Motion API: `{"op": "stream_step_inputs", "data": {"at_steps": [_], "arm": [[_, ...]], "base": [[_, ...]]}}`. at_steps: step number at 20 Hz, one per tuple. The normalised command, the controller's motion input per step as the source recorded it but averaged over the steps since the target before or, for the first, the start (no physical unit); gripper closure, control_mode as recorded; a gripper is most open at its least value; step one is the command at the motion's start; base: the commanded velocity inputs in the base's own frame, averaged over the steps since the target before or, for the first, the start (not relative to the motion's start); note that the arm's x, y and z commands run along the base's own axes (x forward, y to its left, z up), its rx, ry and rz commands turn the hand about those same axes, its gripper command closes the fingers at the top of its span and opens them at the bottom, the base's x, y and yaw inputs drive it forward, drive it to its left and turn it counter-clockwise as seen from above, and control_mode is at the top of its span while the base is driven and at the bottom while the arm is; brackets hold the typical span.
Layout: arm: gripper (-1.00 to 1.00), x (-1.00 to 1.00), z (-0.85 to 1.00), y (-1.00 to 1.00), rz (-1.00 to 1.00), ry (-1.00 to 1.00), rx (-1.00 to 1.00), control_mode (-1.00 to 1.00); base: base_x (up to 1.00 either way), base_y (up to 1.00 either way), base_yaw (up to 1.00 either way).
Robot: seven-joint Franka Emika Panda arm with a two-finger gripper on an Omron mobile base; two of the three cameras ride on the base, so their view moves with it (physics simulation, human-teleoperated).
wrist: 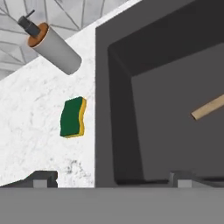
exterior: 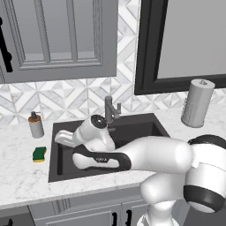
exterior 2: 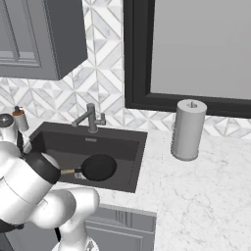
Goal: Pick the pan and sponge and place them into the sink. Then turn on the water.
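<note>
The green-topped yellow sponge [exterior: 39,153] [wrist: 72,117] lies flat on the marble counter just left of the dark sink [exterior: 56,164] [exterior 2: 131,156] [wrist: 114,109]. Inside the basin the black pan [exterior 2: 99,167] rests on the bottom, its wooden handle [exterior 2: 68,171] [wrist: 209,107] pointing left. My gripper [exterior: 59,137] [wrist: 113,180] hovers over the sink's left rim. It is open wide, one fingertip [wrist: 43,178] above the counter and the other above the basin, nothing between them. The sponge sits apart from the fingers, further out on the counter. No water runs from the faucet [exterior: 111,109] [exterior 2: 91,117].
A grey soap dispenser [exterior: 35,125] [exterior 2: 19,119] [wrist: 54,48] stands on the counter behind the sponge. A paper towel roll [exterior: 197,103] [exterior 2: 188,130] stands right of the sink. Wall cabinets and a dark-framed window hang above the tiled backsplash.
</note>
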Motion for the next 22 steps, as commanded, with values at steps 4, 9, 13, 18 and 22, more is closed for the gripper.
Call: {"op": "stream_step_inputs", "data": {"at_steps": [4, 9, 13, 18, 22], "arm": [[-1.0, 0.09, -0.01, 0.57, 0.0, 0.23, -0.14, -1.0], [-1.0, 0.15, -0.02, 0.5, 0.0, 0.02, -0.13, -1.0], [-1.0, 0.13, -0.26, 0.43, 0.0, 0.0, -0.1, -1.0], [-1.0, 0.18, -0.19, 0.39, 0.0, 0.0, -0.08, -1.0], [-1.0, 0.18, -0.17, 0.36, 0.0, 0.0, -0.07, -1.0]], "base": [[0.0, 0.0, 0.0], [0.0, 0.0, 0.0], [0.0, 0.0, 0.0], [0.0, 0.0, 0.0], [0.0, 0.0, 0.0]]}}
